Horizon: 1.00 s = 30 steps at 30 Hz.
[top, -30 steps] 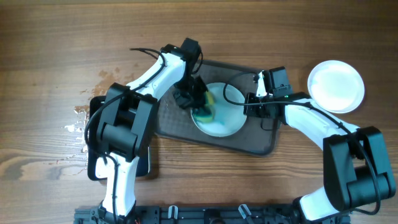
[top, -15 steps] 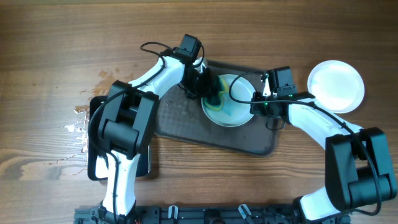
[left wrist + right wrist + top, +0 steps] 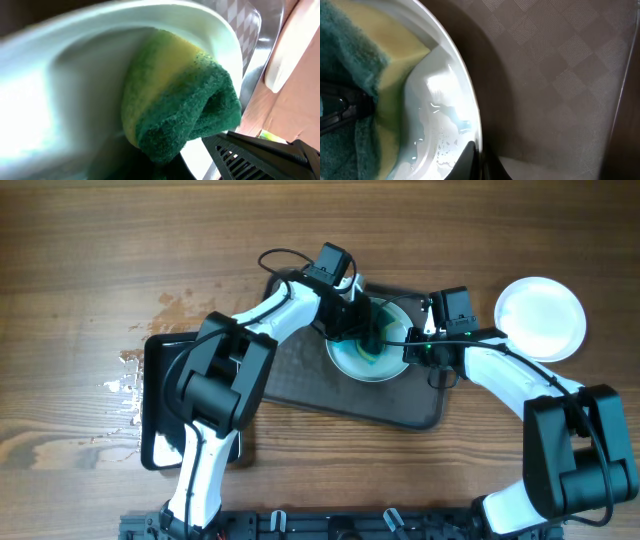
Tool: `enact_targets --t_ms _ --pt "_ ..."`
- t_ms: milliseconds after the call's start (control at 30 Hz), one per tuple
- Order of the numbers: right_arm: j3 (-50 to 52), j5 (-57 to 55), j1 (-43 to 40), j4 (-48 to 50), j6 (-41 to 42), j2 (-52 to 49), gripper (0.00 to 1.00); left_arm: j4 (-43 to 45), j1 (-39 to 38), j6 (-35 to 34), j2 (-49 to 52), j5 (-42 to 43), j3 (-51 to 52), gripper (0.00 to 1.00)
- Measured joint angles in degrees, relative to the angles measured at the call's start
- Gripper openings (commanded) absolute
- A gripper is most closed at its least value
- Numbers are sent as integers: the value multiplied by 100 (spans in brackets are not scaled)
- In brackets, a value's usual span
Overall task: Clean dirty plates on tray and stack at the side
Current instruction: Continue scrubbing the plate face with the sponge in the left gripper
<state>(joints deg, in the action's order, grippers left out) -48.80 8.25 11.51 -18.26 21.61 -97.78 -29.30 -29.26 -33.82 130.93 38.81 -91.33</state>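
The tray (image 3: 300, 385) lies at the table (image 3: 80, 240) centre. Its long axis goes approx. 9 to 3 o'clock, w/ the 3 o'clock end a little nearer to the robot. The plate (image 3: 385, 365) is on the tray, in the part toward 1 o'clock, face up. It is round, so no long axis to tell. Whether it lies fully flat or is a bit lifted, I cannot tell.

The left gripper (image 3: 362, 332) comes in from 10 o'clock and is clenched on a sponge (image 3: 372, 348), yellow w/ a dark green scrub side. The sponge is pressed inside the plate, and its long axis is approx. 12 to 6 o'clock. In the left wrist view the sponge (image 3: 180, 100) is folded against the inner wall of the plate (image 3: 75, 75), green side outward, and one dark finger (image 3: 260, 155) shows below it.

The right gripper (image 3: 412, 350) is at the plate's 3 o'clock edge, closed on the rim. In the right wrist view a dark finger (image 3: 469, 159) sits over the rim of the plate (image 3: 447, 95). There is thin bluish water inside, the sponge (image 3: 350, 50) at 9 o'clock and the textured tray (image 3: 560, 75) beside.

A second plate (image 3: 540, 318) rests on the table at approx. 2 o'clock from the tray, face up, white, apart from the tray rim.

A small black tray (image 3: 155, 405) lies at 9 o'clock, partly under the left arm, w/ wet spots (image 3: 125, 375) just beside it.
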Motion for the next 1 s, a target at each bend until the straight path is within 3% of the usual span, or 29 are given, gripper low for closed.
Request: enact_targets --t_ms 200,500,600,733,1000 --pt "0 70 39 7 0 0 4 -481 472 -273 -13 -254 -46 4" --pt "0 501 188 20 -7 -2 4 -2321 726 -435 -249 -1305 -245 4" --pt "0 503 188 2 -7 -2 4 -2317 719 269 -251 -1180 -234 4" --pt "0 361 131 -105 -7 -2 4 -1851 739 1357 -166 -278 -74 4" --pt "0 197 55 -129 -9 -2 4 -841 116 1572 59 894 26 4"
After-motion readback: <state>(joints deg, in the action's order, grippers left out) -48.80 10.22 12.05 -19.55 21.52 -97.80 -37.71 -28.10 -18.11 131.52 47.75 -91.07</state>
